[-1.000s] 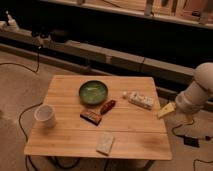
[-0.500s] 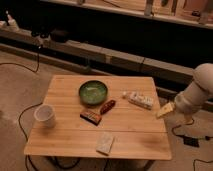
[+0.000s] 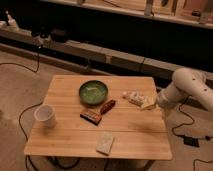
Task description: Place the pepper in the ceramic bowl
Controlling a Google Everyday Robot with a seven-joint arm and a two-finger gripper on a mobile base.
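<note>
Single view recorded. The scene is viewed from an elevated position in front of the light wooden rectangular table [image 3: 65,135], tilted downward and facing the dark back wall with its long low ledge [image 3: 115,56]. The whole tabletop is framed at middle distance, and grey concrete floor [image 3: 20,80] is included at frame left. The round green glazed ceramic bowl [image 3: 93,92] is located near frame centre. The gripper [image 3: 148,104] is seen at the table's right edge, carried on the white rounded arm [image 3: 187,87] entering from frame right.
</note>
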